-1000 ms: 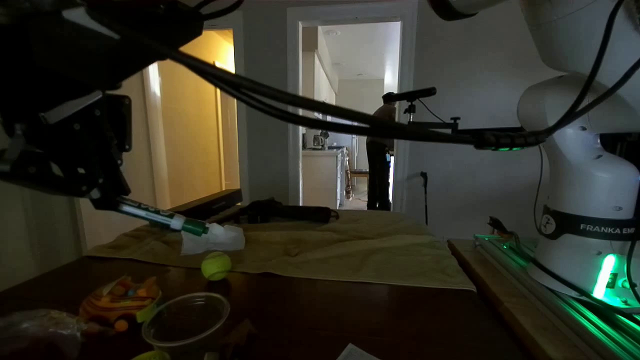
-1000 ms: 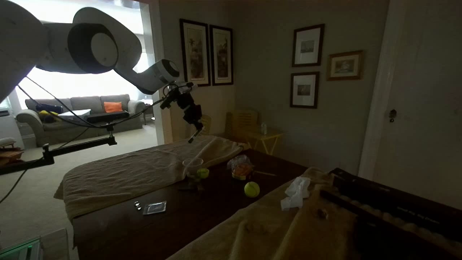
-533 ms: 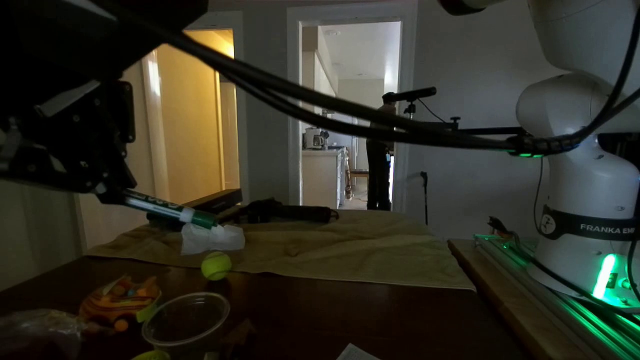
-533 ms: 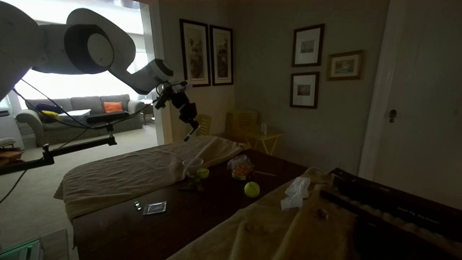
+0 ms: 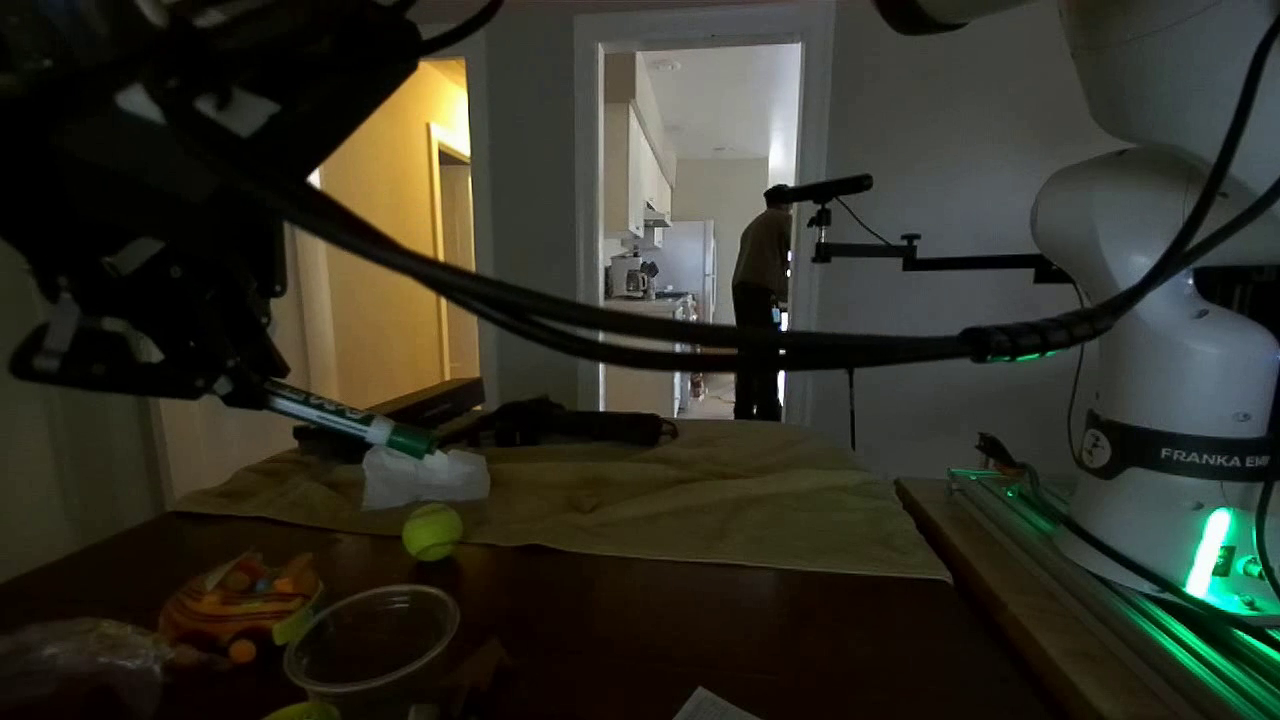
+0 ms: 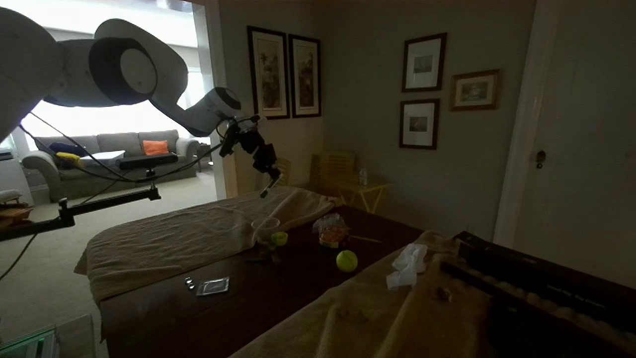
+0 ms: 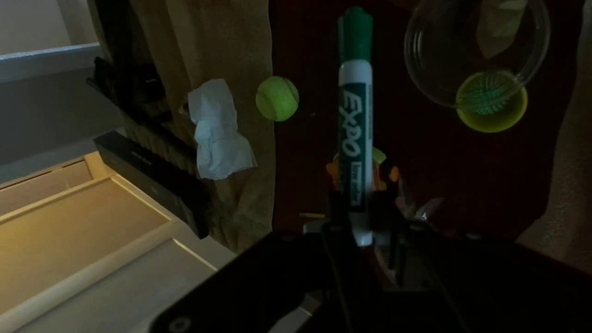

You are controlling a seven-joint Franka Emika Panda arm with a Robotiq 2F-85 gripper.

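One marker (image 7: 355, 125) pinched by its tail end, cap outward

Gripper (image 7: 360, 208): jaws narrow, clamped on the marker near the tail; most of the barrel juts out beyond the fingertips. In an exterior view it slopes downward from the gripper, green cap (image 5: 412, 440) on and lowest, the whole thing in the air.

Surroundings, relative to the gripper as the wrist view has it. Left: ball (image 7: 277, 98); farther out, tissue (image 7: 219, 129) lying on cloth (image 7: 231, 41). Right: clear tub (image 7: 409, 48), with a yellow-green cup (image 7: 492, 126) just beside or overlapping it; contact cannot be told. Below and beyond the fingertips: toy (image 7: 380, 156), partly hidden by the marker; in an exterior view a clear bag (image 5: 85, 660) lies beside it.

Step in hand, my judgement: holding the marker aloft. Handling notes:
- Hold the squeeze constant. Gripped this far back, the marker is a long lever; a knock on the cap could swivel it between the pads.
- Judge height by the cap, not by the fingers: being lowest, it would strike first.
- Turn the wrist slowly; small rotations swing the cap through a wide arc.
- Cross-check views before trusting a gap. In an exterior view the cap overlaps the tissue (image 5: 425, 480); the wrist view shows them well apart.
- Light is poor at the fingers; pad seating hard to inspect.
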